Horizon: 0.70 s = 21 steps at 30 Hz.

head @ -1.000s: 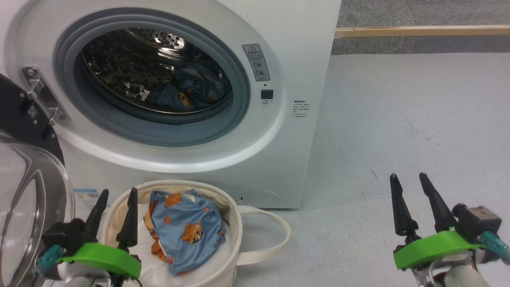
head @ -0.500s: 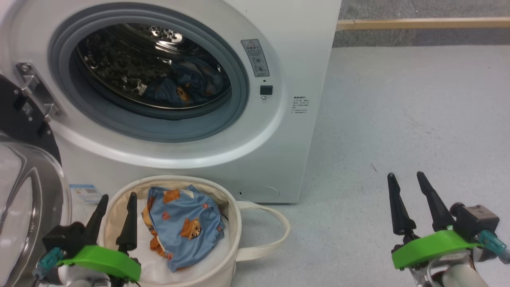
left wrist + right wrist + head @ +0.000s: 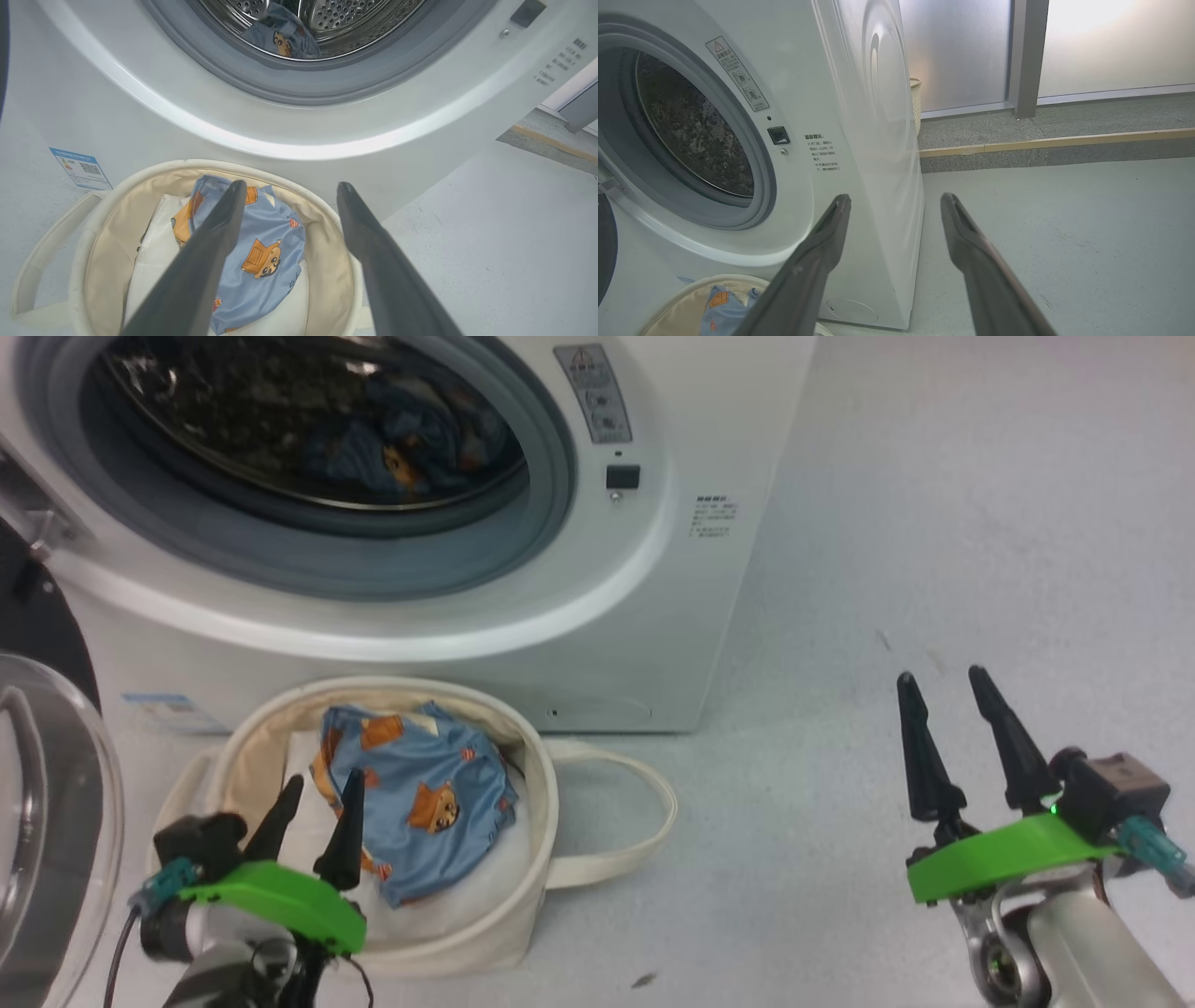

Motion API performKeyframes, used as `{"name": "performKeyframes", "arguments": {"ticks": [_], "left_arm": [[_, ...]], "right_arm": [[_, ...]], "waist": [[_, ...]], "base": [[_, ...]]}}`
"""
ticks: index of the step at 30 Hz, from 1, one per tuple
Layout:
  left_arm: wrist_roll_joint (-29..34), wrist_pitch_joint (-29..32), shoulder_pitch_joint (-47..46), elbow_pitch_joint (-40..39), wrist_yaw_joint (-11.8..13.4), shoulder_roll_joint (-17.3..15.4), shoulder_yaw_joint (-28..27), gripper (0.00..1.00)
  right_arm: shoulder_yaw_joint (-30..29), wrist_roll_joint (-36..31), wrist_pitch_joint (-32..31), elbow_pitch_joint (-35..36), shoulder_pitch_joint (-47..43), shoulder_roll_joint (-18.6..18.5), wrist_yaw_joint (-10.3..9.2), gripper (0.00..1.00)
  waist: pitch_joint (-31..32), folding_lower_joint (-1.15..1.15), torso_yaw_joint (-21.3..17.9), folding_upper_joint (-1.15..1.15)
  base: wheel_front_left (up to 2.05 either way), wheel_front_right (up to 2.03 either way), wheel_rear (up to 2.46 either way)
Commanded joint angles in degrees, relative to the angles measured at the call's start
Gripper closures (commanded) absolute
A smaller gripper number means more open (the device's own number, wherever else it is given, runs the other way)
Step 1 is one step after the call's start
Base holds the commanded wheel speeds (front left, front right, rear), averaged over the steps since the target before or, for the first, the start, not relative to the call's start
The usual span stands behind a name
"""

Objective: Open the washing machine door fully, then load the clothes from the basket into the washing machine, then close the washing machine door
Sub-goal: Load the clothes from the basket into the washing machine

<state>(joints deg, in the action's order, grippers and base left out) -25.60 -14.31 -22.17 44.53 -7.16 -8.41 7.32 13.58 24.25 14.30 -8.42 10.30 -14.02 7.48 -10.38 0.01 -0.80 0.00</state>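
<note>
The white washing machine (image 3: 560, 569) stands with its door (image 3: 47, 821) swung open at the far left, glass bowl facing me. One bear-print garment lies in the steel drum (image 3: 392, 448). The cream basket (image 3: 537, 859) sits on the floor in front, holding the light blue clothes (image 3: 420, 803) on white padding. My left gripper (image 3: 326, 777) hovers open over the basket's near-left side, fingertips just short of the clothes (image 3: 266, 242), nothing between them. My right gripper (image 3: 940, 674) is open and empty above bare floor to the machine's right.
A blue label sticker (image 3: 159, 709) is on the machine's lower front. The basket's loop handle (image 3: 644, 803) sticks out to the right. Beyond the machine are a wooden-edged step (image 3: 1064, 140), a woven bin (image 3: 916, 107) and frosted glass panels. Grey floor stretches to the right.
The head camera has tilted down, so the machine sits higher in the picture. My left gripper has moved down over the basket, closer to the clothes. The right gripper has moved a little.
</note>
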Motion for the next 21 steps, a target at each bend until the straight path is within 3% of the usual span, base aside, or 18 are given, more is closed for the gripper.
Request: {"name": "performKeyframes", "arguments": {"ticks": [1,21], "left_arm": [[-1.29,-0.69,-3.29,0.41,-0.33,-1.60,-0.44,0.00],[-7.67,-0.69,-17.71,9.96,-0.33,-3.95,9.89,0.00]], "right_arm": [[0.41,-0.79,0.70,2.30,2.30,-0.91,0.01,0.00],[-0.24,-5.00,0.70,5.91,9.84,-2.15,0.01,0.00]], "waist": [[-3.78,-0.01,-0.03,0.00],[-20.29,-0.01,0.08,0.00]], "base": [[0.00,0.00,0.00],[0.00,0.00,0.00]]}}
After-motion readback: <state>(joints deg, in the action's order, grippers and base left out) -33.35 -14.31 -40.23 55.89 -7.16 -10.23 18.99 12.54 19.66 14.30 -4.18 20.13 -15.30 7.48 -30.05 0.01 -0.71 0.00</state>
